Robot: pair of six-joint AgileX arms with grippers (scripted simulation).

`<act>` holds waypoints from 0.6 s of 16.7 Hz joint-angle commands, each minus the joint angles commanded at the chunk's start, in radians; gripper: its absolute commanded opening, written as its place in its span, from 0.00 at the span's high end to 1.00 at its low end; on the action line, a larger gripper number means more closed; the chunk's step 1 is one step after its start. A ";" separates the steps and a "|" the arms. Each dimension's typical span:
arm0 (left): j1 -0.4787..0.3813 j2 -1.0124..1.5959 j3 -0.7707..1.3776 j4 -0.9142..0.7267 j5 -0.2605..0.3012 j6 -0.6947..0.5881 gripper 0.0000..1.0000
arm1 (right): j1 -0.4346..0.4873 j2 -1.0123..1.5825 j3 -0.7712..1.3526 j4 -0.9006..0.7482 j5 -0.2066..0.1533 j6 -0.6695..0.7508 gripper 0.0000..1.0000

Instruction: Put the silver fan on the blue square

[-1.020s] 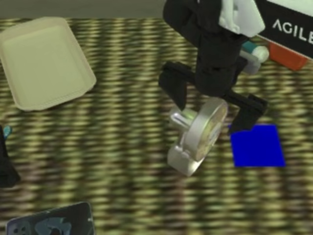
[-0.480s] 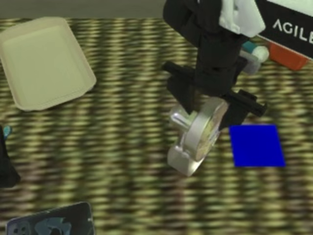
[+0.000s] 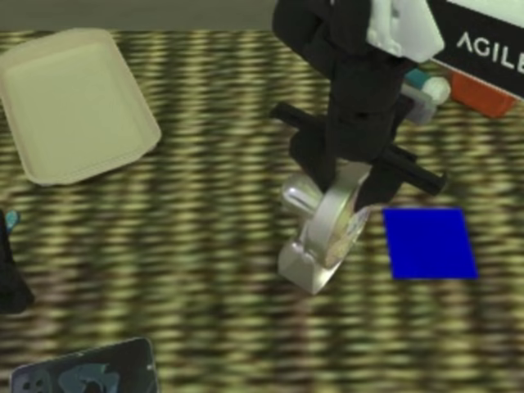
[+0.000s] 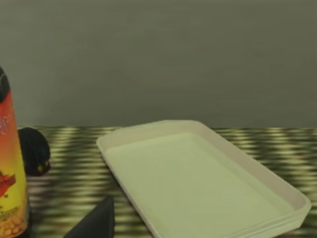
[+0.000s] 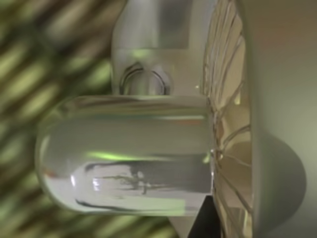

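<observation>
The silver fan (image 3: 327, 225) stands on the woven mat just left of the blue square (image 3: 430, 243), its blocky base toward the front and its disc head edge-on. My right gripper (image 3: 348, 180) reaches down from the back and is shut on the fan's head, one black finger on each face of the disc. The right wrist view is filled by the fan (image 5: 129, 153), with its shiny motor cylinder and yellowish grille; a dark finger (image 5: 210, 220) presses against the head. My left gripper (image 3: 10, 282) stays parked at the table's left edge.
A cream tray (image 3: 74, 106) lies at the back left and also shows in the left wrist view (image 4: 198, 183). An orange box (image 3: 483, 94) and a teal-capped bottle (image 3: 426, 90) sit behind the blue square. A dark patterned object (image 3: 82, 372) is at the front left. A red-orange bottle (image 4: 10, 163) stands near the left wrist.
The right gripper's fingers have come together from a wide spread onto the fan's head. The head now looks narrower and more upright. The left arm has not moved.
</observation>
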 joint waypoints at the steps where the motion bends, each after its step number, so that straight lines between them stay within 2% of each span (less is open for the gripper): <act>1: 0.000 0.000 0.000 0.000 0.000 0.000 0.00 | 0.000 0.000 0.000 0.000 0.000 0.000 1.00; 10: 0.000 0.000 0.000 0.000 0.000 0.000 0.00 | -0.002 0.008 0.042 -0.039 0.001 0.005 1.00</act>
